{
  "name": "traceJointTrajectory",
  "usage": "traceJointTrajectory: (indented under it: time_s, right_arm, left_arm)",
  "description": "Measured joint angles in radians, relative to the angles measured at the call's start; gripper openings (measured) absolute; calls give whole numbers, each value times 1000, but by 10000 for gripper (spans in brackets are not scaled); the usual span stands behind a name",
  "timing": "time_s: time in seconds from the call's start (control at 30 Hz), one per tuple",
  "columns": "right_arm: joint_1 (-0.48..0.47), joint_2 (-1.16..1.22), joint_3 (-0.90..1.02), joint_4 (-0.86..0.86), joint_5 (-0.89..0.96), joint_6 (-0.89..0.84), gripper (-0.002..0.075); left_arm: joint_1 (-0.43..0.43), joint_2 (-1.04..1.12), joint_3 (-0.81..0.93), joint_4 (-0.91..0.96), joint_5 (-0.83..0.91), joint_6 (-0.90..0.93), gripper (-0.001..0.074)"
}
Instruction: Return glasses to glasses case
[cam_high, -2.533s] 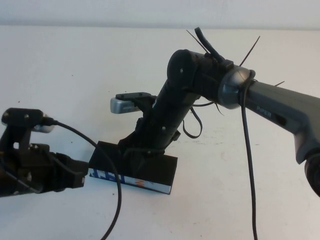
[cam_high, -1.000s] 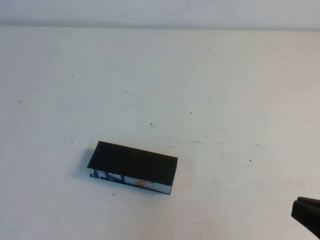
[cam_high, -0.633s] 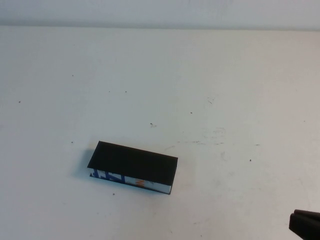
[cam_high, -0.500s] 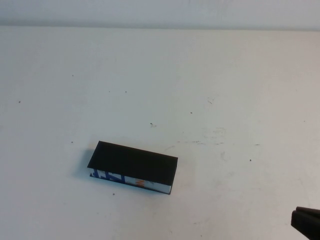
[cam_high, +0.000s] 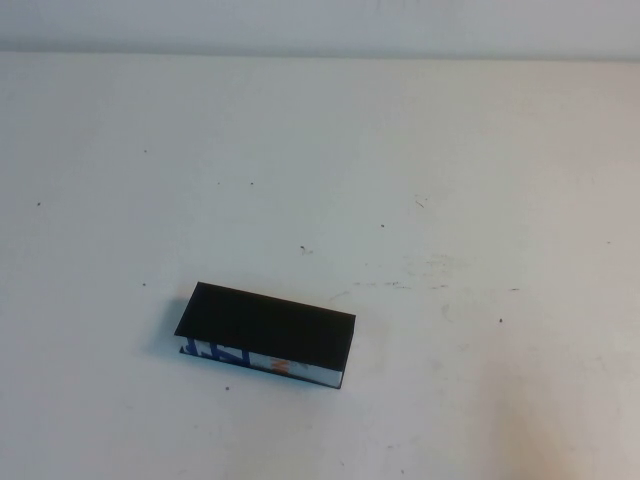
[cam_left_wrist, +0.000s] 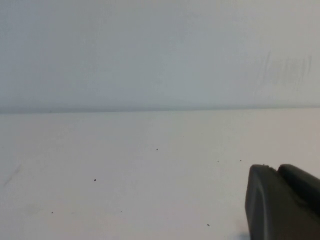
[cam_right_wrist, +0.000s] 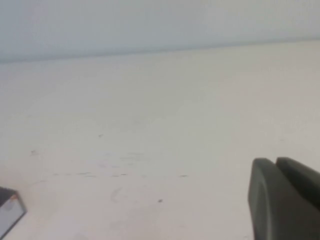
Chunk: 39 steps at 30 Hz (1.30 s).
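The glasses case (cam_high: 265, 335) lies flat on the white table, left of centre near the front. Its black lid is down and its blue, white and orange side faces me. One corner of it shows in the right wrist view (cam_right_wrist: 10, 210). The glasses are hidden from every view. Neither arm shows in the high view. My left gripper (cam_left_wrist: 274, 168) shows in its wrist view with both fingers pressed together and nothing between them, over bare table. My right gripper (cam_right_wrist: 274, 161) looks the same in its wrist view, well to the right of the case.
The white table (cam_high: 420, 180) has small dark specks and faint scuff marks (cam_high: 420, 275) right of the case. A pale wall (cam_left_wrist: 160, 50) rises behind the table's far edge.
Both arms, which were at the case 2.5 s ago, have pulled back. The right gripper's tip at the lower right corner has left the high view. The case has not moved.
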<state>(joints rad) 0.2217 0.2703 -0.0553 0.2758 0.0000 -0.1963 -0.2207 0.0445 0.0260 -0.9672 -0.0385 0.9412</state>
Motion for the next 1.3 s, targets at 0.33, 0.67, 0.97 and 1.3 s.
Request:
traceJointTrajectory:
  time_s: [0.33, 0.67, 0.97, 1.3]
  right_arm:
    - [-210, -275, 81, 7, 117, -47, -11]
    - [-223, -279, 83, -10, 363, -103, -11]
    - [-223, -279, 83, 12, 365, -109, -11]
    - [-223, -279, 83, 15, 365, -109, -11]
  left_arm:
    - [0, 2, 0, 0, 0, 0, -4]
    - [0, 2, 0, 0, 0, 0, -4]
    - [0, 2, 0, 0, 0, 0, -4]
    - [0, 2, 0, 0, 0, 0, -4]
